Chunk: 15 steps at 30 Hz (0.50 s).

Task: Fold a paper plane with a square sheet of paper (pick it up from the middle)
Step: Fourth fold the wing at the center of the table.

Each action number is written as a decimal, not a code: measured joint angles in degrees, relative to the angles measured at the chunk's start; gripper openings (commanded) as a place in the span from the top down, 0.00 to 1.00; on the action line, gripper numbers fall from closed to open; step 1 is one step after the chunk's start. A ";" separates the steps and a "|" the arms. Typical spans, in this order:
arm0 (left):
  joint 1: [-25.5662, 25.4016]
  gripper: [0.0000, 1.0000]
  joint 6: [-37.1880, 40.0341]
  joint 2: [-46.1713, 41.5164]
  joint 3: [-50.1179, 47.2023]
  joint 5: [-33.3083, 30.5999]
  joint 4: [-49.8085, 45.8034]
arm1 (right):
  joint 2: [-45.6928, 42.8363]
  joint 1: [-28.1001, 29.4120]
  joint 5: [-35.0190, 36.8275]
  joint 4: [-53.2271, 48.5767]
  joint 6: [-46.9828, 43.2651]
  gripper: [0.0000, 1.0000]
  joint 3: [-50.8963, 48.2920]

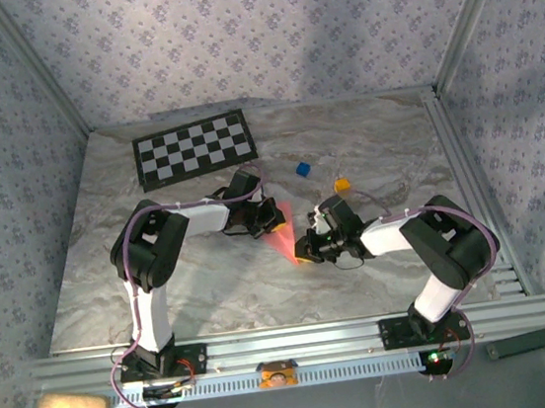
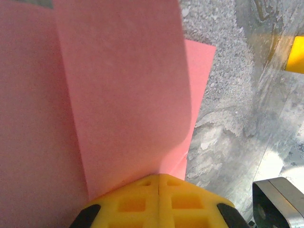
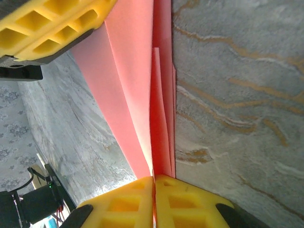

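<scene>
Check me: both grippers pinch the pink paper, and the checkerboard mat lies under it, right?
Not quite. The left gripper and the right gripper do pinch the pink paper, but the checkerboard mat lies apart from it, farther back, as the top external view shows.

- Back wall (image 1: 262, 36), 12 o'clock: pale lilac-grey wallpaper with a small repeating floral print. Soft diagonal shadow bands cross it.
- Side walls (image 1: 3, 197), 9 and 3 o'clock: same wallpaper.
- Posts (image 1: 37, 69): metal, rising aslant from the table's far corners at 10 and 2 o'clock.
- Table (image 1: 365, 143): grey-beige marble pattern, brown veins.
- Checkerboard (image 1: 194, 147): black-and-white, flat on the table at 11 o'clock, near the back wall.
- Rail (image 1: 299, 342): slotted aluminium along the 6 o'clock edge; side rail (image 1: 470, 190) along the 3 o'clock edge.
- Light: diffuse, soft shadows; one bright glare patch (image 2: 270, 164) on the table.
</scene>
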 measured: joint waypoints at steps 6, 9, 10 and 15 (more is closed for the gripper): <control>0.00 1.00 0.00 0.00 0.00 0.00 0.00 | 0.00 0.07 0.04 0.50 -0.02 0.90 -0.31; 0.00 1.00 0.00 0.00 0.00 0.00 -0.02 | -0.15 0.11 0.24 0.87 -0.11 0.93 -0.66; -0.02 1.00 0.00 0.00 0.00 0.02 -0.04 | -0.20 0.20 0.26 0.87 -0.26 0.93 -0.72; -0.07 1.00 0.00 0.00 0.00 0.20 -0.07 | -0.76 0.66 0.55 -0.13 -1.25 0.88 -0.63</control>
